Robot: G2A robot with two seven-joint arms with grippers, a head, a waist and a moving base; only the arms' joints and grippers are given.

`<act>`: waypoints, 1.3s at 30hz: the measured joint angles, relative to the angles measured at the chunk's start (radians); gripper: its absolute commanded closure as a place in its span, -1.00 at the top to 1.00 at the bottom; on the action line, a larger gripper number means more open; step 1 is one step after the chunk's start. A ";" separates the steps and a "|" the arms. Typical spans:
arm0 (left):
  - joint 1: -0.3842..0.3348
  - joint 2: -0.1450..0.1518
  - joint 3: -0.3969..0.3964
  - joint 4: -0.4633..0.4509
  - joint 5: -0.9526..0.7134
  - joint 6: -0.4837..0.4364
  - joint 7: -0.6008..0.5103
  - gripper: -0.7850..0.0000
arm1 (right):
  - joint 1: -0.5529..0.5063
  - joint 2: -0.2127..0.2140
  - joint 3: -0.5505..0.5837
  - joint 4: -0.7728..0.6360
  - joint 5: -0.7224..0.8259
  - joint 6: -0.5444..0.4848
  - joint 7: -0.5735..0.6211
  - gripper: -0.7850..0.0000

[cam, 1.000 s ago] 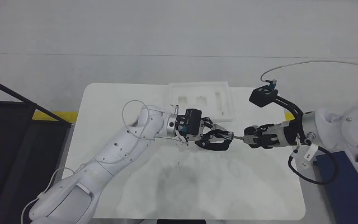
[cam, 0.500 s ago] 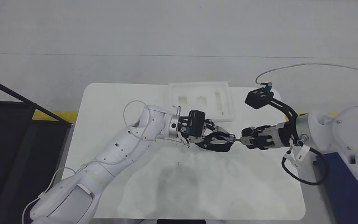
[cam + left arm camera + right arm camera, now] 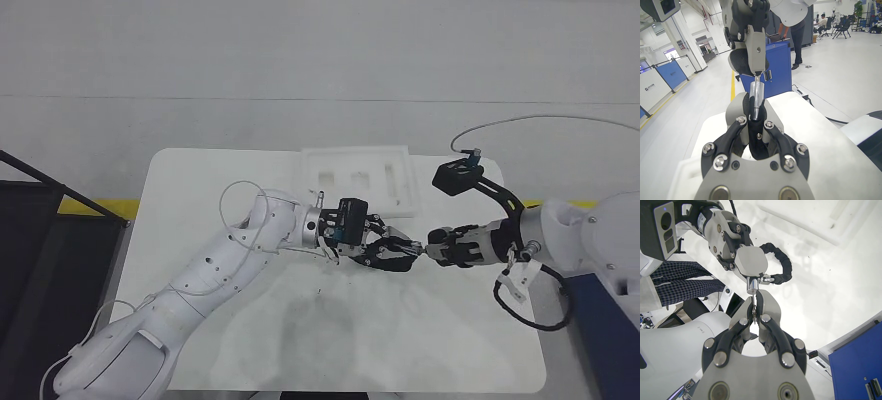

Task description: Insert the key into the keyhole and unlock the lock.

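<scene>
Meeting nose to nose over the middle of the white tabletop [image 3: 250,180], the left gripper [image 3: 392,250] and the right gripper [image 3: 433,248] sit well inside every edge. A broad bare stretch lies on the near side, and more bare surface lies to the left of the left arm. The right arm comes in across the tabletop's right edge. On the far side a white foam tray [image 3: 355,153] rests against the far edge, near the left gripper but apart from it.

The lock [image 3: 756,94] is held off the tabletop in the left gripper [image 3: 753,106], whose jaws are closed narrow around its lower end. It is a short, shiny metal cylinder pointing straight at the other arm. A thick black cable [image 3: 783,262] curls out from its side in a loop and runs beside the left gripper [image 3: 751,264] and back between its fingers, touching them.

The key [image 3: 754,311] is small, flat and silver. It stands edge-on between the padded jaws of the right gripper [image 3: 754,302], which are pinched tight on its head so that only the thin blade sticks out. The blade lines up with the cylinder of the lock [image 3: 752,286], and its tip meets the round end face where the keyhole is. How far it has gone in cannot be told. From the left wrist, the right gripper [image 3: 757,70] hangs directly over the cylinder's end, nearly touching it.
</scene>
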 measured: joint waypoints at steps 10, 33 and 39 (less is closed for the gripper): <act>0.011 0.000 -0.027 -0.002 -0.077 -0.024 -0.028 -1.00 | 0.011 0.004 0.062 0.010 0.026 -0.096 -0.082 1.00; -0.149 0.169 0.138 -0.133 -0.926 -0.053 -0.695 -1.00 | -0.318 0.047 0.332 0.046 0.121 -0.768 -0.261 1.00; -0.195 0.242 0.174 -0.177 -1.221 -0.053 -0.964 -1.00 | -0.341 0.043 0.330 0.061 0.114 -0.821 -0.314 1.00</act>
